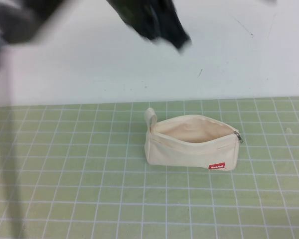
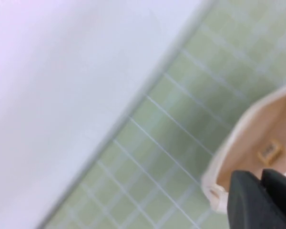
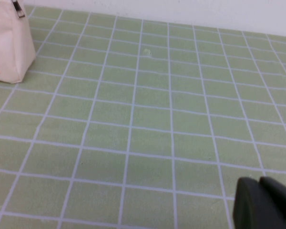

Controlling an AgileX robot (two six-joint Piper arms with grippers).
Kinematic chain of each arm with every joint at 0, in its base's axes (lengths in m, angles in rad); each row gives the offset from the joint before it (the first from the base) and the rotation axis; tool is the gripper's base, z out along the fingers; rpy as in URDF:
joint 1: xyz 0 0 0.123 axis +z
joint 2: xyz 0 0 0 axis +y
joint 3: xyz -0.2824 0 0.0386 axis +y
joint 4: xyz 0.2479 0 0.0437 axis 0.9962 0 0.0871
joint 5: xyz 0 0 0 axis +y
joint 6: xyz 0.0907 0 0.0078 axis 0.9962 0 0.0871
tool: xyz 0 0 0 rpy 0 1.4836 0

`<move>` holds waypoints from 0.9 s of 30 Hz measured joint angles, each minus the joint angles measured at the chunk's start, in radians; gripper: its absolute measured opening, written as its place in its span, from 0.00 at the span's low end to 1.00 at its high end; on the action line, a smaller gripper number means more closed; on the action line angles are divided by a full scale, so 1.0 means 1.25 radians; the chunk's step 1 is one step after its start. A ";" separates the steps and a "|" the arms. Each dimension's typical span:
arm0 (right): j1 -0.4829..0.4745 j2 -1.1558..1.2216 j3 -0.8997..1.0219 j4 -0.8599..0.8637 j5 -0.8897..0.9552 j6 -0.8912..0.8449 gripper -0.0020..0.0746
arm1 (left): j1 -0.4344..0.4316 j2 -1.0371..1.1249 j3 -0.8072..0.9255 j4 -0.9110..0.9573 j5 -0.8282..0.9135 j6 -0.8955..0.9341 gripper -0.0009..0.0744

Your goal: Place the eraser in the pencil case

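A green grid mat point(image 1: 65, 164) is lying below a white wall. The pencil case point(image 1: 192, 144) is gaping mid-frame, the eraser point(image 2: 270, 152) already resting inside, so the placing looks done. Left gripper point(image 1: 162, 25) is blurring upper centre, right gripper point(image 3: 267, 205) sitting low; both are all but shut.

The pencil case point(image 1: 192, 142) carries a small red label point(image 1: 217, 167) with white lettering at its 5 o'clock corner, too small to read. The eraser point(image 2: 269, 152) inside shows no legible mark.
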 joint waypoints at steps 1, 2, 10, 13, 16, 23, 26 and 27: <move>0.000 0.000 0.000 0.000 0.000 0.000 0.03 | 0.000 -0.033 0.000 0.004 0.000 -0.007 0.03; 0.000 0.000 0.000 0.000 0.000 0.000 0.03 | 0.000 -0.074 -0.002 0.008 0.002 -0.018 0.03; 0.000 0.000 0.000 0.000 0.000 0.000 0.03 | 0.000 -0.319 0.034 0.029 -0.006 -0.048 0.01; 0.000 0.000 0.000 0.000 0.000 0.000 0.03 | 0.000 -0.412 0.141 0.029 -0.042 -0.063 0.01; 0.000 0.000 0.000 0.000 0.000 0.000 0.03 | 0.000 -0.535 0.329 0.029 -0.123 -0.099 0.01; 0.000 0.000 0.000 0.000 0.000 0.000 0.03 | 0.000 -0.787 0.868 0.022 -0.470 -0.203 0.01; 0.000 0.000 0.000 0.000 0.000 0.000 0.03 | 0.000 -0.845 1.049 0.035 -0.613 -0.203 0.01; 0.000 0.000 0.000 0.000 0.000 0.000 0.03 | 0.000 -0.859 1.102 0.036 -0.656 -0.208 0.01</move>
